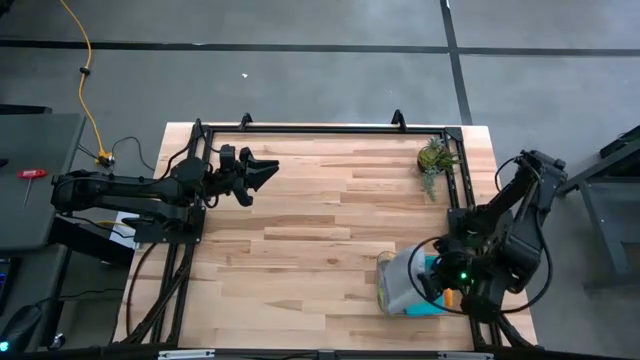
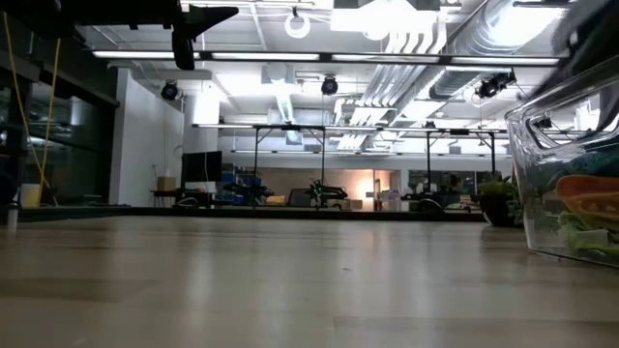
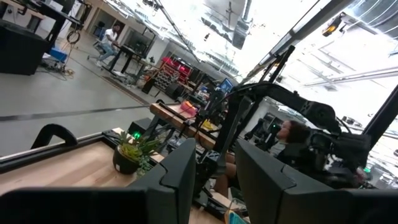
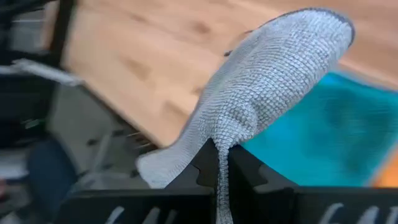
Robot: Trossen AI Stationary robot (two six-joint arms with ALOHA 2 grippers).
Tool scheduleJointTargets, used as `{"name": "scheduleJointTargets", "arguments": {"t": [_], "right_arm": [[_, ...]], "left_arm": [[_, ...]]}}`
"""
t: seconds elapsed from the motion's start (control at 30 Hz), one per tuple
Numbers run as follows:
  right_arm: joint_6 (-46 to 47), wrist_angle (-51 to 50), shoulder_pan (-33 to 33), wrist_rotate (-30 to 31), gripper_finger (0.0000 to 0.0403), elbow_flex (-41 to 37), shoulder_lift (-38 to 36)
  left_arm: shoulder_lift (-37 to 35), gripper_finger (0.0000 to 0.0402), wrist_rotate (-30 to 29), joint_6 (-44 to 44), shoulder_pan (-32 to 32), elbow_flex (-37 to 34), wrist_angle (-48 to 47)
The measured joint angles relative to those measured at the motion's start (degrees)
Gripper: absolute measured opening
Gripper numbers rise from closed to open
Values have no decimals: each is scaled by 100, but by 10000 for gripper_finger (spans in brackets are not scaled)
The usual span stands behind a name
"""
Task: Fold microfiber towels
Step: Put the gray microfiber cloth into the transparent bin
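A clear plastic tray (image 1: 392, 300) stands at the table's near right; it shows large in the low view (image 2: 571, 135). In it lie a teal towel (image 4: 323, 137), an orange towel (image 2: 590, 188), a lime green towel (image 2: 580, 227) and a bit of yellow towel (image 1: 383, 298). My right gripper (image 4: 219, 168) is over the tray, shut on the grey towel (image 4: 273, 74); it also shows in the high view (image 1: 405, 272). My left gripper (image 1: 262, 172) is open and empty, held above the table's far left. My right gripper pinches a bunched fold of the grey towel (image 4: 219, 146) between its two fingers. The cloth spreads out ahead of the fingertips, toward the table's left, above the teal towel. Whether its free end (image 4: 311, 31) rests on the tray, I cannot tell.
A small potted plant (image 1: 435, 160) stands at the far right; it also shows in the left wrist view (image 3: 130, 152). A black frame (image 1: 320, 128) runs along the table's far edge and both sides. The bare wooden tabletop (image 1: 320, 230) lies between the arms.
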Motion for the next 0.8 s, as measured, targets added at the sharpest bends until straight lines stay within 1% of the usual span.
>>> {"name": "scheduleJointTargets", "arguments": {"t": [0.07,0.13,0.2,0.3,0.37,0.47,0.57,0.67,0.7,0.8], "right_arm": [[279,-424,79,12,0,0,35],[460,-712,147,249,0,-2,28],[481,-730,204,503,0,-2,-15],[449,-753,257,413,0,28,-35],[467,-712,297,470,0,14,-33],[469,-623,323,973,0,-7,27],[490,-654,250,1052,0,-7,209],[521,-614,229,993,0,-7,512],[516,-562,232,892,0,-7,602],[530,-590,234,25,0,-7,896]], "left_arm": [[1,101,0,0,0,0,-31],[1,101,-12,0,2,0,-115],[1,101,-22,0,2,0,-158],[-1,101,-24,0,2,0,-224],[-1,101,-41,0,2,0,-237],[-1,101,-59,0,2,0,-259],[-1,101,-59,0,1,0,-259],[1,101,-59,0,0,0,-259],[1,101,-59,0,0,0,-265],[0,101,-59,0,2,0,-312]]}}
